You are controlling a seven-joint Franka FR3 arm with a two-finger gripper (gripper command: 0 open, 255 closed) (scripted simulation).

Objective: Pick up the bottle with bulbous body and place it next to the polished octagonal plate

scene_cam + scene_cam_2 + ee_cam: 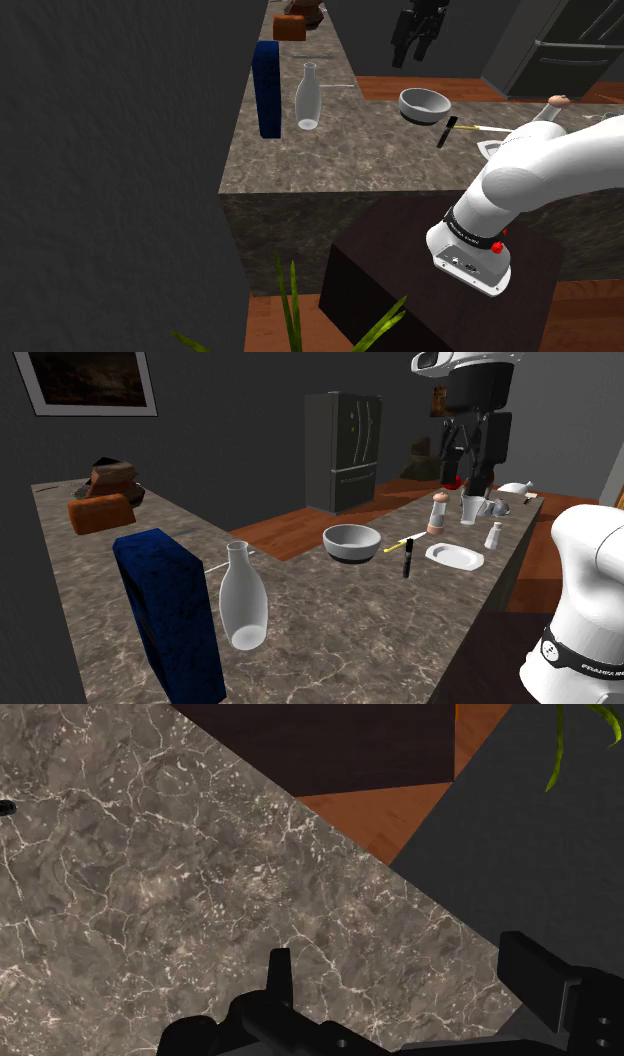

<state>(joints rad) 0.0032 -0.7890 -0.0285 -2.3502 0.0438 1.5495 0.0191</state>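
A pale, see-through bottle with a bulbous body and narrow neck [307, 97] [243, 600] stands upright on the marble counter [350, 150] [150, 864], next to a tall blue box [266, 88] [170, 610]. The white octagonal plate [455, 555] lies further along the counter, past a grey bowl [424, 104] [351, 542]; in the shoulder view the plate [491, 148] is mostly hidden by the arm. My black gripper [415, 52] [468, 474] [405, 974] hangs high above the counter, far from the bottle. It is open, with nothing between its fingers.
A black marker [447, 130] [408, 559] stands and a yellow-handled knife lies between bowl and plate. Shakers [437, 512] [494, 535] and a cup [472, 507] stand beyond the plate. A bread loaf [100, 510] sits at the far end. The dark stand [440, 290] abuts the counter.
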